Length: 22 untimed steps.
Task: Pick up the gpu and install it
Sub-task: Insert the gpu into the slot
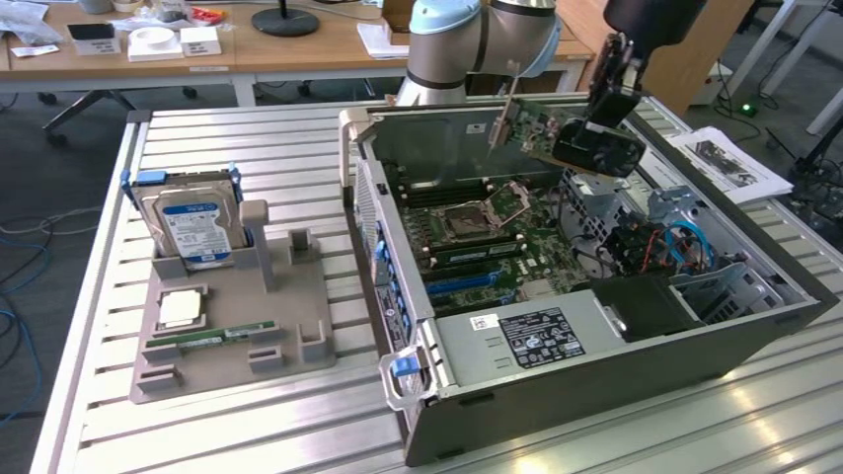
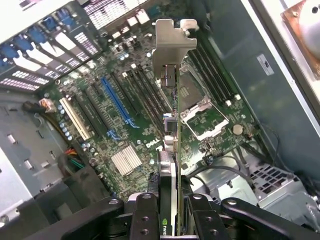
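Observation:
The gpu (image 1: 560, 133) hangs in the air above the open computer case (image 1: 737, 336), its green board and dark cooler tilted, its silver bracket toward the case's rear wall. My gripper (image 1: 609, 117) is shut on the card's cooler end. In the wrist view the gpu (image 2: 172, 150) runs edge-on away from my gripper (image 2: 172, 210), with its silver bracket (image 2: 172, 45) at the far end. Below it lies the motherboard (image 2: 140, 125) with a blue slot (image 2: 115, 100), black slots and the bare CPU socket (image 2: 202, 117). The card floats clear of the slots.
A grey holder tray (image 1: 231, 341) on the slatted table at the exterior view's left carries a silver hard drive (image 1: 195, 227), a CPU (image 1: 181, 308) and a green RAM stick (image 1: 211, 338). Cables and a drive cage (image 1: 665, 242) crowd the case's right side. Papers (image 1: 731, 163) lie beyond the case.

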{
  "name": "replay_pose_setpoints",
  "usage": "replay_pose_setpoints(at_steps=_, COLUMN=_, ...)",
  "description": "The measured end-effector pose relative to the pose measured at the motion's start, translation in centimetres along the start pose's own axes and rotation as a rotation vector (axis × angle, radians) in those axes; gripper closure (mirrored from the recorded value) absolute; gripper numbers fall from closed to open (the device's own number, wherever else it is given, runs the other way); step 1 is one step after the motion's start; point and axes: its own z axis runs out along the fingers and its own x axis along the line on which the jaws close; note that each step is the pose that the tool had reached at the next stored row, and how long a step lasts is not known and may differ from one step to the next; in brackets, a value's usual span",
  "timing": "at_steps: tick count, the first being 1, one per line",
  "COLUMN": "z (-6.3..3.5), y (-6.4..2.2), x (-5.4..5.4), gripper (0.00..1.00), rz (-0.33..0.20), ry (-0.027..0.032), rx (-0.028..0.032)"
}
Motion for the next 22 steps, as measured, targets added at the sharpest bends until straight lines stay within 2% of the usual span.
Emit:
replay_pose_setpoints(at_steps=16, z=0.03, y=0.00, x=0.00, gripper=0.73, rz=-0.203, ry=0.0102, rx=-0.0045)
replay_pose_setpoints(at_steps=22, z=0.03, y=0.00, x=0.00, gripper=0.73, rz=-0.211, ry=0.0106, rx=-0.0047)
